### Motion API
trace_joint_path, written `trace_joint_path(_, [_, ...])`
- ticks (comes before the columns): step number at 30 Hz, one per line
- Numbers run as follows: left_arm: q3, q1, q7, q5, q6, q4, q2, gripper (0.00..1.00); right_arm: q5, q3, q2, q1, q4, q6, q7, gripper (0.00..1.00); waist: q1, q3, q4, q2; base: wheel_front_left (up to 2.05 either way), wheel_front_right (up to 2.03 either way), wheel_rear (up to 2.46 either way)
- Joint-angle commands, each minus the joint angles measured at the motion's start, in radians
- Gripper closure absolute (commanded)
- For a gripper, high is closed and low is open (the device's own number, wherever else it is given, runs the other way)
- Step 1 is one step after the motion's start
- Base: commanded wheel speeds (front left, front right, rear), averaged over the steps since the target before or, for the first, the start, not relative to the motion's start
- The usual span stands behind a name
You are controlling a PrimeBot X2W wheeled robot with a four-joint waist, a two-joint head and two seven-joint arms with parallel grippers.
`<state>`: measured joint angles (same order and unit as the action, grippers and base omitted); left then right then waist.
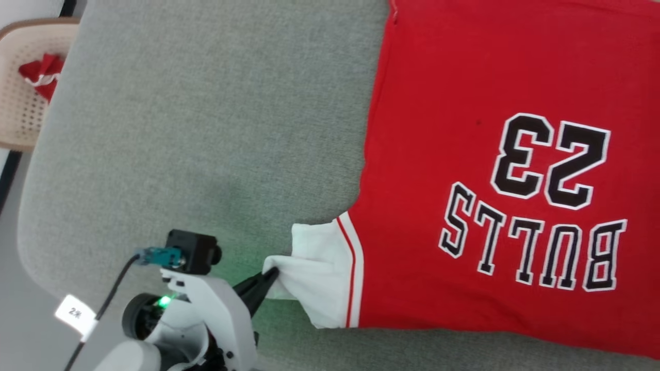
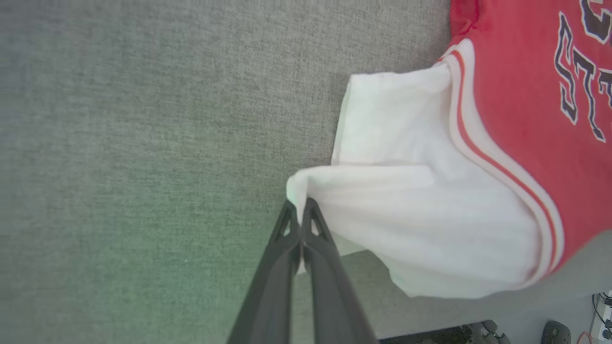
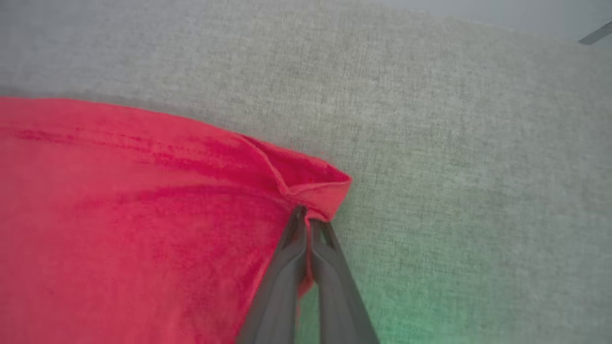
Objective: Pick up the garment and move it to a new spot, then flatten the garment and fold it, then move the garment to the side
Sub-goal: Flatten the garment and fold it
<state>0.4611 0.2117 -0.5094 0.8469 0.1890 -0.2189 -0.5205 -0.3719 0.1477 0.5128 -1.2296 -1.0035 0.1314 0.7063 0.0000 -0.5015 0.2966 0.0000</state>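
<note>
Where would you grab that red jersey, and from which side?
The jersey lies flat, so likely pinch its edges from outside: the left gripper is shut on the white sleeve at its puckered cuff, the right gripper on a curled-up red corner. Both stand proud of the grey cushion.

The garment (image 1: 438, 129) runs off the head view's top and right edges
</note>
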Motion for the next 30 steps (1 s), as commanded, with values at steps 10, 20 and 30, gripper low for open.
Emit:
trace_joint_path(10, [-0.049,-0.073,0.008,0.014,0.043,-0.016,-0.05,1.0,-0.224,0.134,0.053,0.335,0.327,-0.002,0.065,1.0,0.0,0.11,-0.124,0.0,0.0,0.0,0.0])
trace_joint_path(20, [-0.077,-0.128,-0.001,0.027,0.072,-0.053,-0.089,1.0,-0.373,-0.004,0.116,0.768,0.742,-0.002,0.124,1.0,0.0,0.177,-0.203,0.0,0.0,0.0,0.0])
trace_joint_path(30, [-0.082,-0.138,-0.003,0.036,0.07,-0.053,-0.097,1.0,-0.298,-0.239,-0.039,1.15,0.937,-0.002,0.143,1.0,0.0,0.194,-0.224,0.0,0.0,0.0,0.0])
